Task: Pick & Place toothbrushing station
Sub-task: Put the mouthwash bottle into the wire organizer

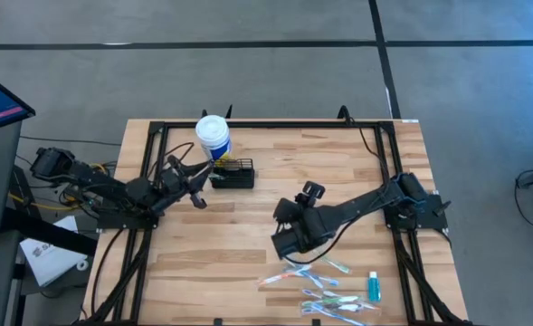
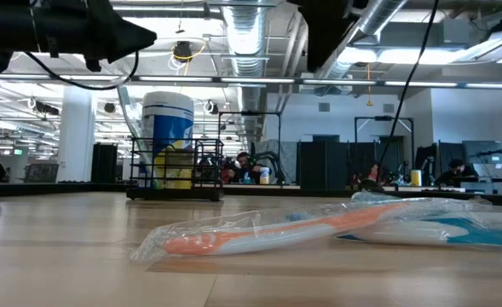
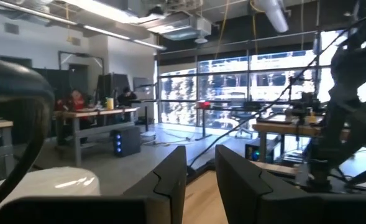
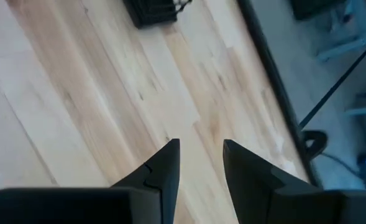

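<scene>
The black caddy [image 1: 233, 174] stands on the wooden table [image 1: 248, 254], above and left of centre in the high view, just right of and below the white tub with a blue label [image 1: 214, 133]. In the low view the caddy [image 2: 175, 168] sits at centre left, with the tub [image 2: 167, 136] rising above it.

The left gripper [image 1: 196, 181] hangs just left of the caddy. Its fingers [image 3: 170, 180] stand a narrow gap apart with nothing between them.

The right gripper [image 1: 280, 237] hovers over bare wood at the middle of the frame, well below and right of the caddy. Its fingers [image 4: 164, 165] are also slightly parted and hold nothing.

Wrapped toothbrushes [image 1: 316, 288] lie along the lower right of the table, beside a small teal tube [image 1: 373, 287]. One orange toothbrush [image 2: 268, 234] in clear wrap fills the low view's foreground.
</scene>
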Robot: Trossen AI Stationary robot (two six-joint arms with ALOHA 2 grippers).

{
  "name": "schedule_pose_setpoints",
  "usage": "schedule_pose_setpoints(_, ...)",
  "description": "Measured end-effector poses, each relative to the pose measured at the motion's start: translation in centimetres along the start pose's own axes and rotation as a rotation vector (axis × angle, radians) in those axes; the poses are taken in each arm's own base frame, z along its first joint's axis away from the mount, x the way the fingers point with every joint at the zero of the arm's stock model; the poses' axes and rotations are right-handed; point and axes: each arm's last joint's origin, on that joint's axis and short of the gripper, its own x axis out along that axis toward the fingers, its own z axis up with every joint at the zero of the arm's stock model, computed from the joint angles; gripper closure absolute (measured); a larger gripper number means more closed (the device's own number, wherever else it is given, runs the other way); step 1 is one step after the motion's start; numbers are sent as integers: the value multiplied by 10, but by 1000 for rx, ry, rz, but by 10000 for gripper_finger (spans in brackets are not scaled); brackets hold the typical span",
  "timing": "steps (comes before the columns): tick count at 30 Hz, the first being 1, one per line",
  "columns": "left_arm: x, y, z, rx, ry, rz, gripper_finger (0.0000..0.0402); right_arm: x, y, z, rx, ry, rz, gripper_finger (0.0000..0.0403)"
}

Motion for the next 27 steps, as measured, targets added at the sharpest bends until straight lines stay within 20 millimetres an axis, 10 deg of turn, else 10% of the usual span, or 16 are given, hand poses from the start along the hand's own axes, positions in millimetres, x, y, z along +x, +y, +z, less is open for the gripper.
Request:
schedule_pose_setpoints(20, 0, -1, 0, 0, -8, -33, 321, 35, 7, -25, 51, 115, -37, 290)
schedule_pose_setpoints(27, 0, -2, 1, -4, -19, -70, 321, 40, -19, -39, 166, 93, 25, 290)
